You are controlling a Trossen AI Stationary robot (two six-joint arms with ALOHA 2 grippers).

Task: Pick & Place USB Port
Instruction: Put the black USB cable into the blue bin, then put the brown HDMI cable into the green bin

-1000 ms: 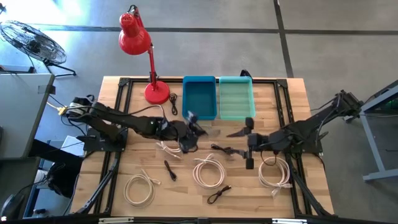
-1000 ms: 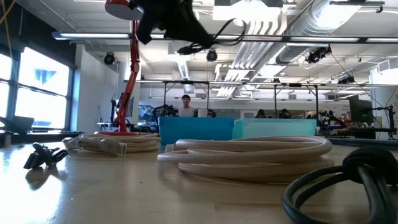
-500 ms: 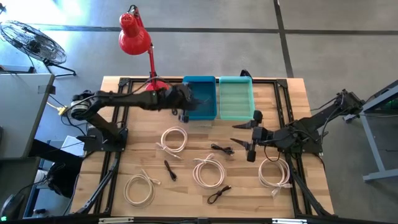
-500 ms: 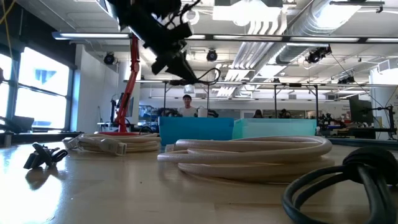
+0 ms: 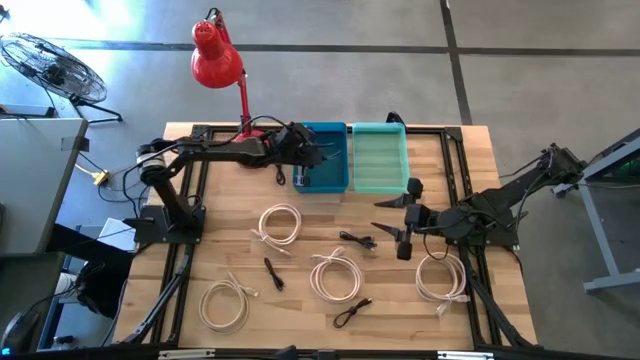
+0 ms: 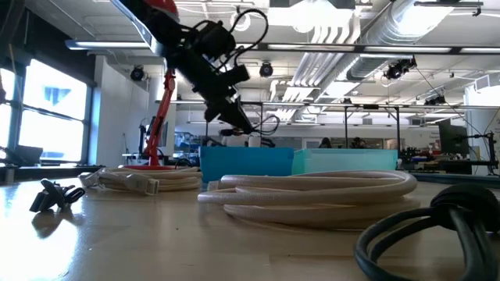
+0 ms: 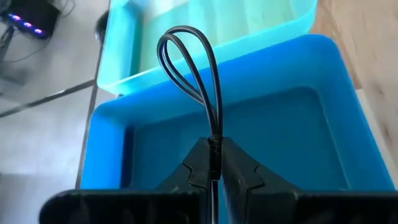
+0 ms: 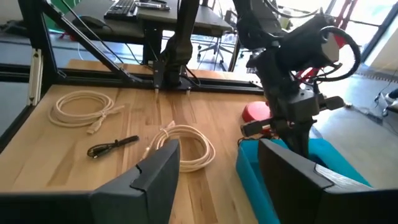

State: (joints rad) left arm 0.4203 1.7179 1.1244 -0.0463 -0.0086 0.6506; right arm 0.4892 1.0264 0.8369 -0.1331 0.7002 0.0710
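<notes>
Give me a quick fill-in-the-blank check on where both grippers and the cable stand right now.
1. The left gripper is shut on a ___ cable.
2. It hangs over the ___ blue bin.
3. The right gripper is ___, holding nothing.

Missing words: black; darker; open

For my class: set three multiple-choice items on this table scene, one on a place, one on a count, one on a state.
1. The left gripper is over:
A. the blue bin
B. the red lamp
C. the table's front edge

2. Coiled white cables on the table:
A. one
B. four
C. seven

3. The left gripper is:
A. open, holding nothing
B. shut on the black cable
C. out of sight

Key: 1 A, the blue bin lies below its fingers; 2 B, the high view shows four coils; 3 B, the cable's loop stands out from between the closed fingers.
</notes>
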